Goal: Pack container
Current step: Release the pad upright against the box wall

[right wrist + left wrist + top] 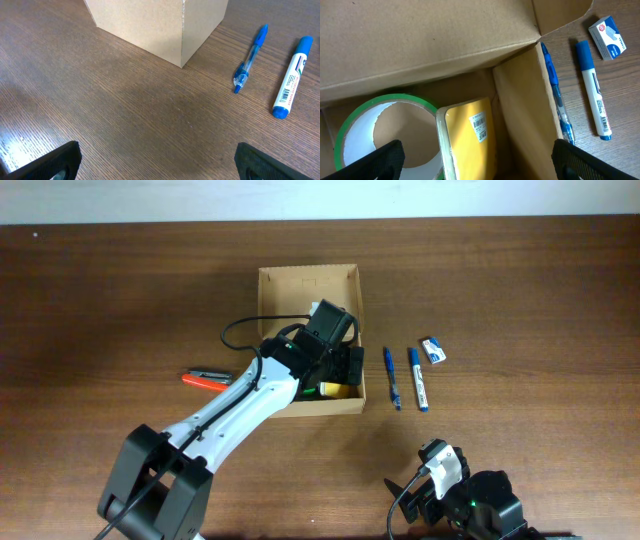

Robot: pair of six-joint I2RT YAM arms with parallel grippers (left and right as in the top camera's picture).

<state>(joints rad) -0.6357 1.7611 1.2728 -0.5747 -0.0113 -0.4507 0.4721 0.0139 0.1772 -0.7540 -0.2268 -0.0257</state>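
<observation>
1. Carrying everything in view, the brown wooden table (520,290) shows in each picture.
2. The cardboard box (310,268) sits near the table's middle, open at the top.
3. The left hand (340,368) hangs over the box's near right corner, fingers apart and holding nothing. The right hand (160,167) sits low by the table's near edge, well apart from the box, fingers spread and empty.
4. A green-edged tape roll (350,125) lies inside the box.
5. A small yellow box (467,135) stands against the roll.
6. A blue marker (594,95) lies on the table right of the cardboard box.
7. A blue pen (555,90) lies between marker and box wall.
8. An orange-handled tool (207,379) lies left of the box.
9. A small white-and-blue packet (608,37) rests near the marker's far end.
</observation>
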